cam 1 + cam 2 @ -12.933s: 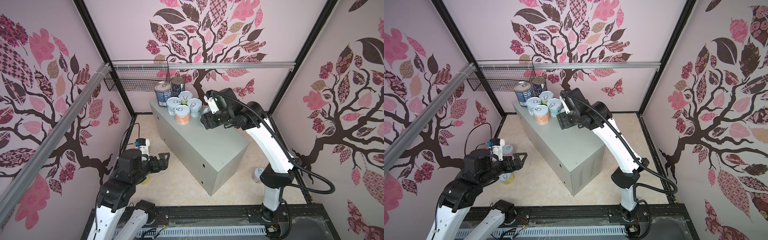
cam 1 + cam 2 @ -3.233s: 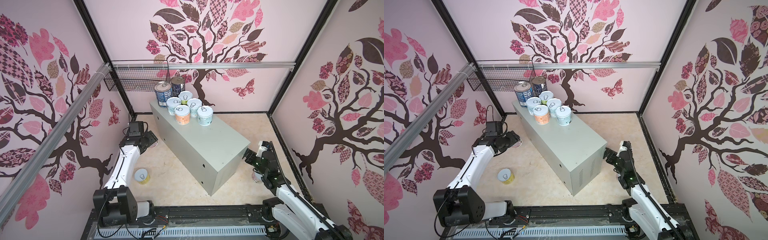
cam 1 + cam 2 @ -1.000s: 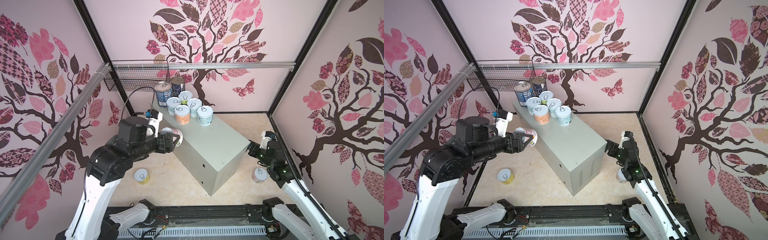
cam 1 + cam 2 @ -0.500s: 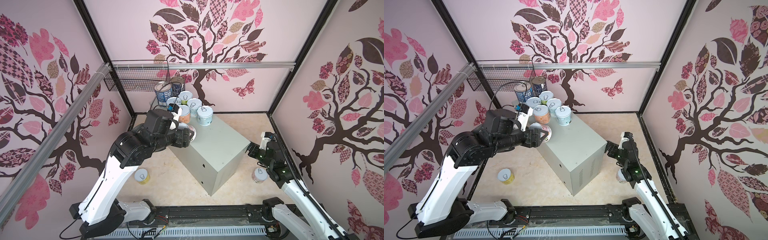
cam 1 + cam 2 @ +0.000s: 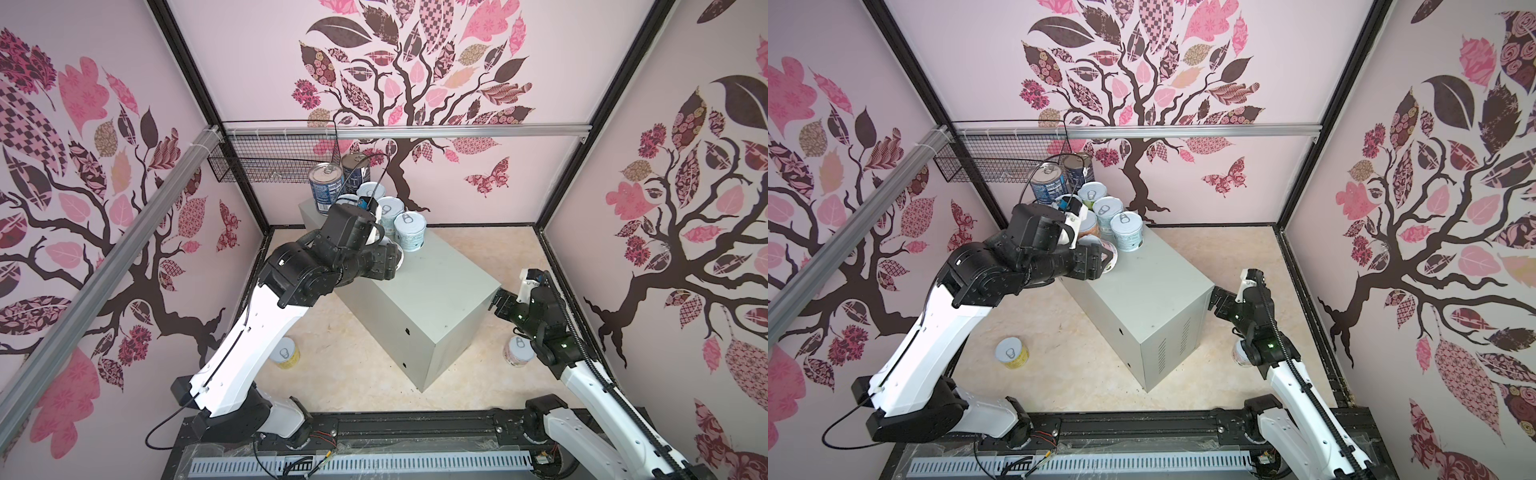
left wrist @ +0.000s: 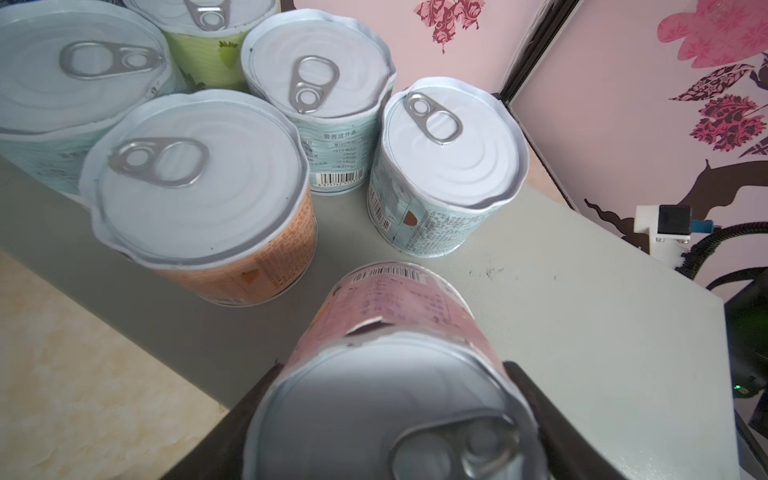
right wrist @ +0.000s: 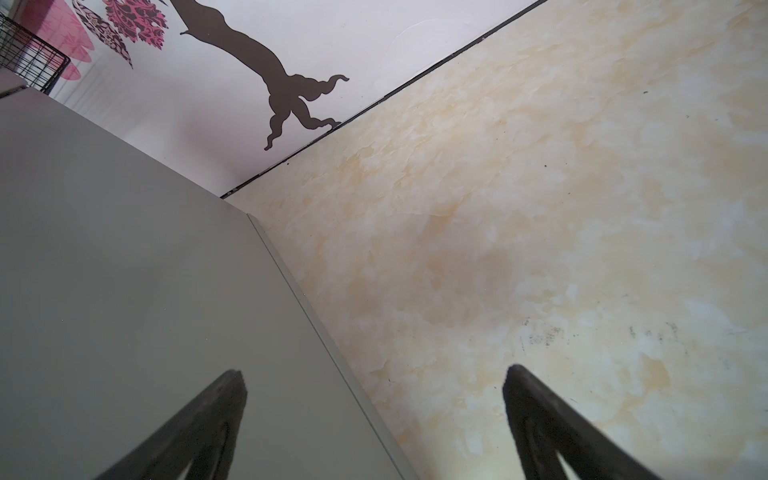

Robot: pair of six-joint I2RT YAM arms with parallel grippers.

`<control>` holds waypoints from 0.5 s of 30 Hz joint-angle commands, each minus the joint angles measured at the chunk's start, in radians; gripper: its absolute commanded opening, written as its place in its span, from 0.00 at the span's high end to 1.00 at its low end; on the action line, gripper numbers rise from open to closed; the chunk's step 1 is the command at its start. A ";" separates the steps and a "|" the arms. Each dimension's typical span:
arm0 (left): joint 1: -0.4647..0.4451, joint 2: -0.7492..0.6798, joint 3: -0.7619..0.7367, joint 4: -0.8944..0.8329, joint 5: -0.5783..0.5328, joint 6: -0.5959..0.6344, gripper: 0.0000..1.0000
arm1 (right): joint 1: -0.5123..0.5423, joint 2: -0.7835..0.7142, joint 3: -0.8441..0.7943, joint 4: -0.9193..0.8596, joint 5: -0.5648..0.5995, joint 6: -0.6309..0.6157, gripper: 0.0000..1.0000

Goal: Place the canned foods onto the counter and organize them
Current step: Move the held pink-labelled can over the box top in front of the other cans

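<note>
Pink can (image 6: 399, 316) apparently near counter (image 6: 561, 332) edge

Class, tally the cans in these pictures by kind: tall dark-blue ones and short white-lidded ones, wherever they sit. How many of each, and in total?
Tall dark-blue cans: 2
Short white-lidded cans: 8, counting the pink can in the left claw
Total: 10

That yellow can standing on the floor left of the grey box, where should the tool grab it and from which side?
Take the yellow can by its curved side wall just under the lid, jaws across its width, coming straight down from above. It stands upright, lid up, on bare floor, apart from the counter, so both sides are probably free.
</note>
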 commanded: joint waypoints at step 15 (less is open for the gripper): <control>-0.038 0.113 0.199 -0.031 -0.141 0.060 0.13 | 0.017 -0.043 -0.016 0.011 -0.096 -0.028 0.00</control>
